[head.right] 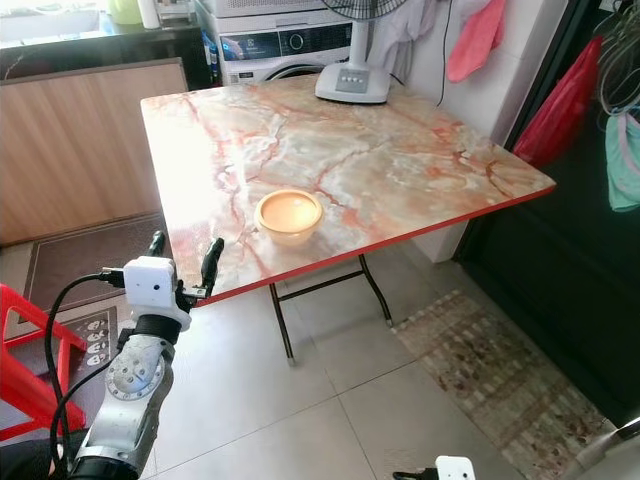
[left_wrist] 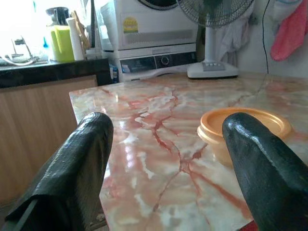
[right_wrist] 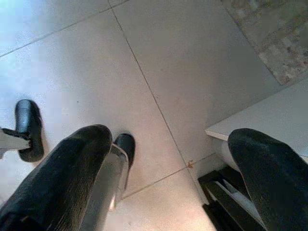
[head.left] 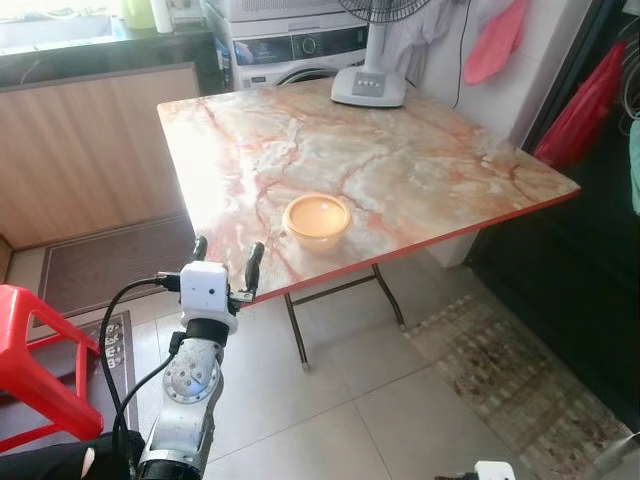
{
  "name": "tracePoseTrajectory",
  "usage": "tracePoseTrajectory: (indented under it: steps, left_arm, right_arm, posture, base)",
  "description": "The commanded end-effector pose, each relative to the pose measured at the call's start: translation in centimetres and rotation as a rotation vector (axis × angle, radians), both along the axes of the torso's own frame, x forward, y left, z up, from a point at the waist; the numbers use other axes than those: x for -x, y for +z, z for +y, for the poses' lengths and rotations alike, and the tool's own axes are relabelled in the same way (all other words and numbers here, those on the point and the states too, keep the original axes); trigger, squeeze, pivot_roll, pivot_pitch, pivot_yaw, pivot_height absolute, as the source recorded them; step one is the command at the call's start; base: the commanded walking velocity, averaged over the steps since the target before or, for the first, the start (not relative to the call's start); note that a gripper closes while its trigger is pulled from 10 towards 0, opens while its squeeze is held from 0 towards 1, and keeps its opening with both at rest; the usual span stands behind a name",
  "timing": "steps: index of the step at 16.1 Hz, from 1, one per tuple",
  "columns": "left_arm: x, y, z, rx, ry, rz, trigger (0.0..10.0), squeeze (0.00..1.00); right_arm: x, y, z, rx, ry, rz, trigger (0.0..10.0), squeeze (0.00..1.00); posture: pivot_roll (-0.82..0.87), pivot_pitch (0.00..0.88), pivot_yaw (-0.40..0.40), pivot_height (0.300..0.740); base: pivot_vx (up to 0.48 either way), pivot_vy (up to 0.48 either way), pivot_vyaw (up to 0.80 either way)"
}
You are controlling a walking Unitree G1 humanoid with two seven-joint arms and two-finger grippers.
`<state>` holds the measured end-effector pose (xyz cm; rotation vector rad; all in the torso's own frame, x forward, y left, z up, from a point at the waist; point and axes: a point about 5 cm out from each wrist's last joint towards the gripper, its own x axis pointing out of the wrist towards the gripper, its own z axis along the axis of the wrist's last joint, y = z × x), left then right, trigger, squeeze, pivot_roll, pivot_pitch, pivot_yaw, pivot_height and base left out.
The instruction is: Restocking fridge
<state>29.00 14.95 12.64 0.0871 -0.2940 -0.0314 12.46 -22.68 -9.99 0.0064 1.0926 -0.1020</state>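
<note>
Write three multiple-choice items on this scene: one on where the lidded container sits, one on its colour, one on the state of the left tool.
1. Where is the container?
A. on the marble table, near its front edge
B. on the floor
C. on the red stool

2. What colour is it?
A. blue
B. orange
C. green

3. How is the left tool?
A. shut on the container
B. open, holding nothing
C. shut on the fan base

Answers:
1 A, it rests on the tabletop.
2 B, lid and body are orange.
3 B, its fingers stand apart at the table's corner, short of the container.
</note>
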Motion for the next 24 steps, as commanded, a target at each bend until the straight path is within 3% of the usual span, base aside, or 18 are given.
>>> tracePoseTrajectory:
  steps: [1,4,10,24]
  left_arm:
    - [0.1,0.3,0.1,0.015,0.001,-0.004,10.0,0.00]
    - [0.0,0.6,0.2,0.092,0.020,0.003,10.0,0.00]
    - [-0.2,1.4,0.5,0.102,0.022,-0.006,10.0,0.00]
    - [-0.1,1.6,0.1,0.102,0.007,-0.001,10.0,0.00]
  right_arm:
    - [-0.2,0.1,0.0,-0.003,-0.008,-0.012,10.0,0.00]
    - [-0.1,0.1,-0.1,-0.001,-0.001,-0.006,10.0,0.00]
    - [-0.2,0.1,-0.1,-0.011,-0.011,-0.006,10.0,0.00]
    - [-0.5,0.2,-0.1,-0.009,0.010,-0.006,10.0,0.00]
  posture:
    - [0.05,0.000,-0.005,0.740]
    - [0.05,0.000,-0.006,0.740]
    - [0.05,0.000,-0.005,0.740]
    - [0.05,0.000,-0.009,0.740]
  base:
    - [0.000,0.000,0.00]
    - [0.275,0.000,0.00]
    - [0.197,0.000,-0.36]
    - [0.074,0.000,0.00]
